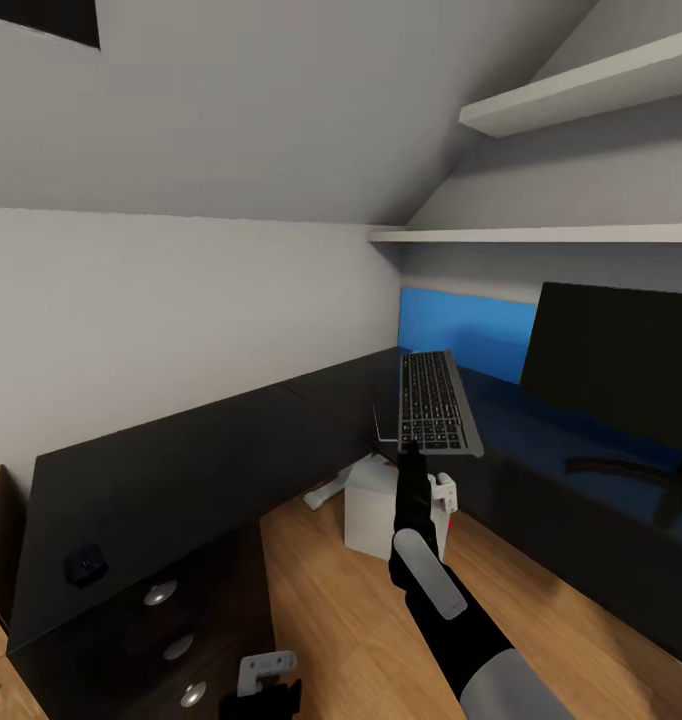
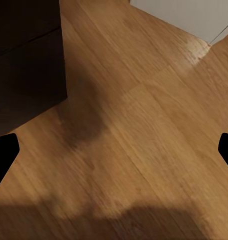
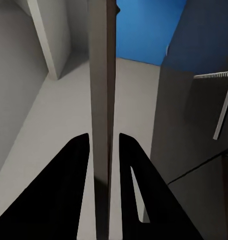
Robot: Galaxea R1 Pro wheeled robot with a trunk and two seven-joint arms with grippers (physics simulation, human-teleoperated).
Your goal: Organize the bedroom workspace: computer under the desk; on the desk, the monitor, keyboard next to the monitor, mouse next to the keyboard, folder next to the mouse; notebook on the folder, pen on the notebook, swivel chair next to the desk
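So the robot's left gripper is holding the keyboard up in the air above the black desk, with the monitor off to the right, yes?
Nearly: it is the right gripper, not the left, that holds the keyboard. The head view shows that arm reaching forward and gripping the keyboard's near edge above the desk, with the monitor to the right. The right wrist view shows its fingers closed on the keyboard's thin edge.

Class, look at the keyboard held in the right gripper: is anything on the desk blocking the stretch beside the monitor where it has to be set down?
Nothing visible blocks it. The right gripper holds the keyboard above the desk; the dark surface below, in front of the monitor, looks bare. The mouse lies far off on the desk's other wing.
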